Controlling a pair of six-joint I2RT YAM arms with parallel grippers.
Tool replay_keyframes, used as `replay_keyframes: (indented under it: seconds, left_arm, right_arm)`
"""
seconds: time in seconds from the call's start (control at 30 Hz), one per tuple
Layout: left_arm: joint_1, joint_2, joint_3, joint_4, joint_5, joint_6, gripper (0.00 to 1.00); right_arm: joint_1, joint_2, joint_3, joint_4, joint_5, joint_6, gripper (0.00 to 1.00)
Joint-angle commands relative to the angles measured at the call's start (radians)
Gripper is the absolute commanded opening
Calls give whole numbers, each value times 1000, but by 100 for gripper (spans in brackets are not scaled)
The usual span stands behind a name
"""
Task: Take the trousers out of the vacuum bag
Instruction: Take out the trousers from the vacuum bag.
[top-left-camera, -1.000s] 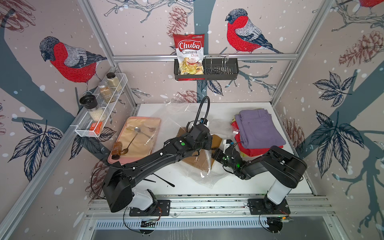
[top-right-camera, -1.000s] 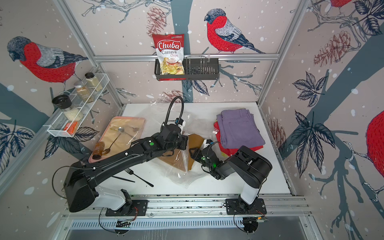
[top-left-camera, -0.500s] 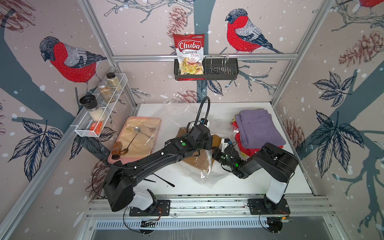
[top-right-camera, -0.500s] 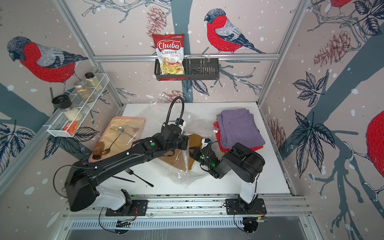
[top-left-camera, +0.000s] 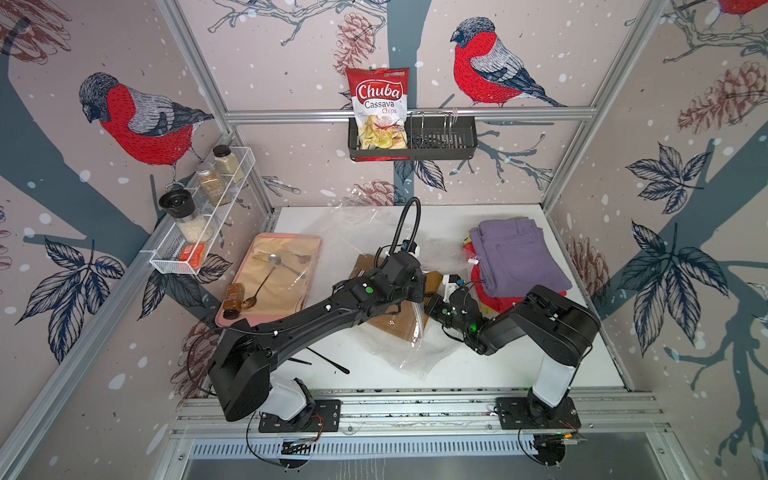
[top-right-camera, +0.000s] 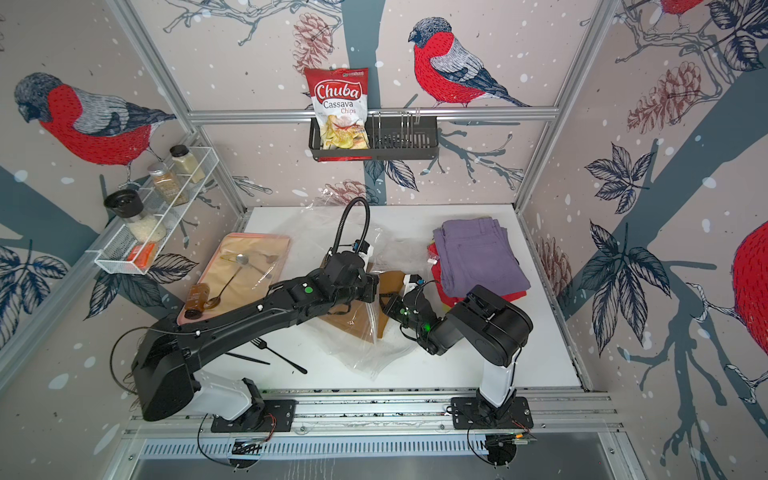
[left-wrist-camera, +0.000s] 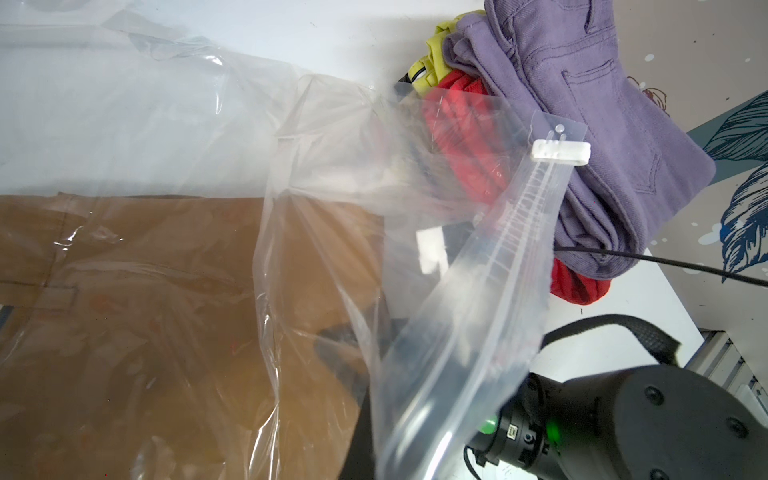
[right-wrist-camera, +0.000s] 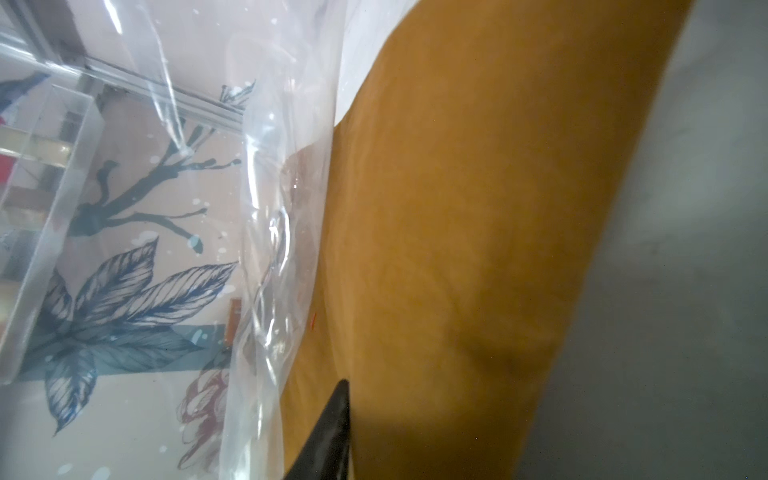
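The clear vacuum bag (top-left-camera: 365, 232) lies crumpled mid-table in both top views. Mustard-brown trousers (top-left-camera: 399, 324) lie inside it. My left gripper (top-left-camera: 422, 286) is shut on the bag's zip edge and holds the mouth up; in the left wrist view the zip strip (left-wrist-camera: 511, 257) with its white slider runs down toward my jaws. My right gripper (top-left-camera: 430, 305) reaches into the mouth. Its one visible black finger (right-wrist-camera: 332, 424) presses against the mustard cloth (right-wrist-camera: 457, 208), not yet pinching it. Purple trousers (top-left-camera: 515, 257) top a pile of red (left-wrist-camera: 461, 137) and yellow-green (left-wrist-camera: 432, 62) ones at the right.
A pink tray (top-left-camera: 232, 320) with beige cloth, a spoon and a brown bottle lies at the left. A black fork (top-left-camera: 328, 361) lies near the front. A wire shelf of jars (top-left-camera: 199, 216) and a basket holding a chips packet (top-left-camera: 378, 108) hang on the walls.
My right gripper has pushed further into the bag's mouth and its jaws have narrowed onto the mustard cloth. The right arm has folded in closer. The left arm has held still.
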Motion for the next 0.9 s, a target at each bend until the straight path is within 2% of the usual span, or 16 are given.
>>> replay_keyframes:
  seconds: [0.0, 0.2, 0.6, 0.87]
  left_arm:
    - [1, -9, -1, 31, -5, 1, 0]
    - [1, -2, -5, 38, 0, -1, 0]
    - [1, 26, 0, 52, 0, 0, 0]
    - [1, 13, -15, 54, -4, 4, 0]
  right_arm:
    - [4, -28, -6, 0, 3, -18, 28]
    - [10, -90, -35, -21, 21, -24, 15]
    - [49, -337, -106, -172, 84, -66, 5]
    - [80, -465, -108, -312, 114, -98, 3]
